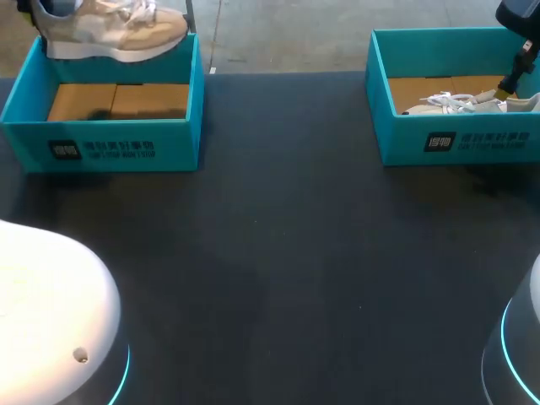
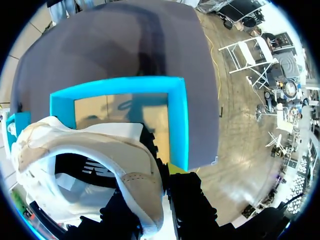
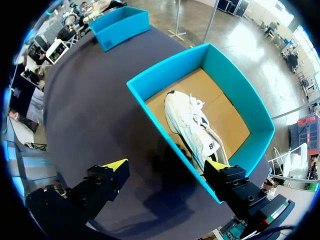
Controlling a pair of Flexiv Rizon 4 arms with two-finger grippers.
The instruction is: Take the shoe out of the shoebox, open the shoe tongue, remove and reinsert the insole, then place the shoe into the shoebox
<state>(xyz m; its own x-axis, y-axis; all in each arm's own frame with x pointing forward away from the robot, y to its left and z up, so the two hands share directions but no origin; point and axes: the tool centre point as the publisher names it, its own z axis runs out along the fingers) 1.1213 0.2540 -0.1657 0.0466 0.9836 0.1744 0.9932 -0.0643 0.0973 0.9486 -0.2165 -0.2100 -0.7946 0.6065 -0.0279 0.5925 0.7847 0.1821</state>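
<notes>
Evidently the left tool (image 2: 155, 204) held the shoe (image 2: 90, 145) by its collar above the left shoebox (image 2: 177, 125), at the desk's (image 1: 278, 253) 11 o'clock. The right tool (image 3: 165, 167) hung wide over the right shoebox (image 3: 235, 87) at 1 o'clock. Risk: that thin hold could let it swing and drop.

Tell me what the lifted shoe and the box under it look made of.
The shoe: beige matte upper, probably suede or synthetic leather, with stitched, perforated panels; white sole looks like foam rubber. The shoebox: cardboard, going by the bare brown floor; walls coated matte teal.
</notes>
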